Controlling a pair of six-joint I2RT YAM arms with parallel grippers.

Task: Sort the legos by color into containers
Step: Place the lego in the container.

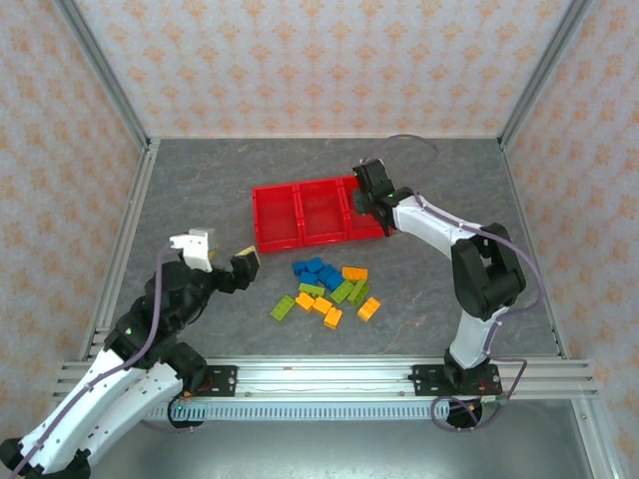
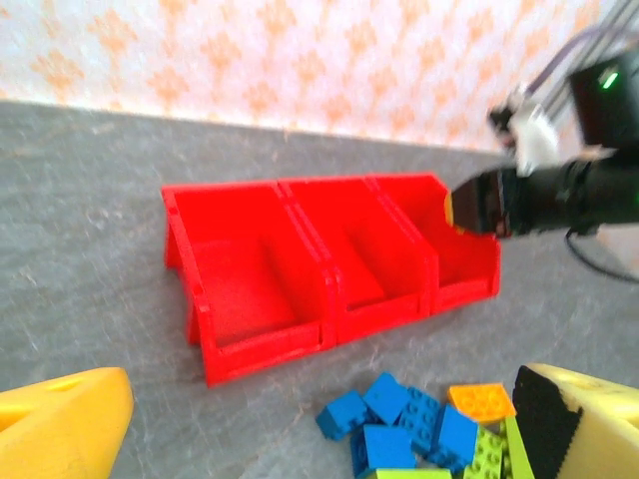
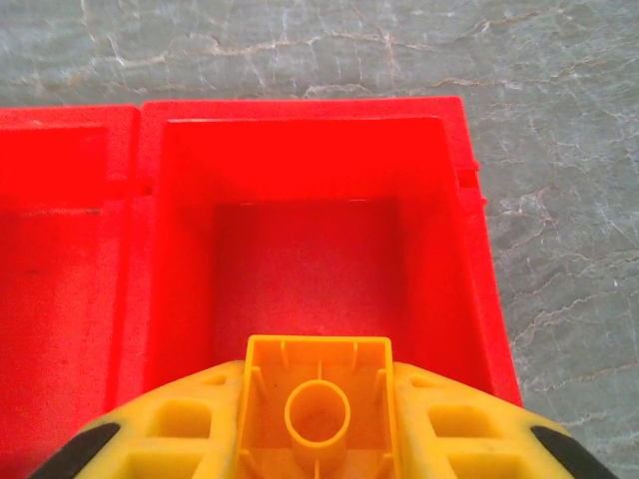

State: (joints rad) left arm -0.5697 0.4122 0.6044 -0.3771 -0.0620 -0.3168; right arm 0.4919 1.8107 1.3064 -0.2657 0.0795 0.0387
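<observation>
The three joined red containers [image 1: 300,242] lie at the table's middle back; all three look empty [image 2: 300,344]. My right gripper [image 1: 371,205] hangs over the rightmost bin [image 3: 300,130], shut on an orange-yellow lego [image 3: 318,404] held underside up between its yellow fingers [image 3: 160,429]. The left wrist view shows that gripper [image 2: 469,205] above the same bin. The other legos [image 1: 329,289], blue, green and orange, lie in a loose pile in front of the tray [image 2: 419,424]. My left gripper [image 1: 225,254] hovers left of the pile, open, with nothing between its fingers [image 2: 60,419].
Metal frame posts and patterned walls bound the grey table [image 1: 200,190]. Bare table lies left of the tray and right of the pile. The right arm's links [image 1: 479,269] stand right of the pile.
</observation>
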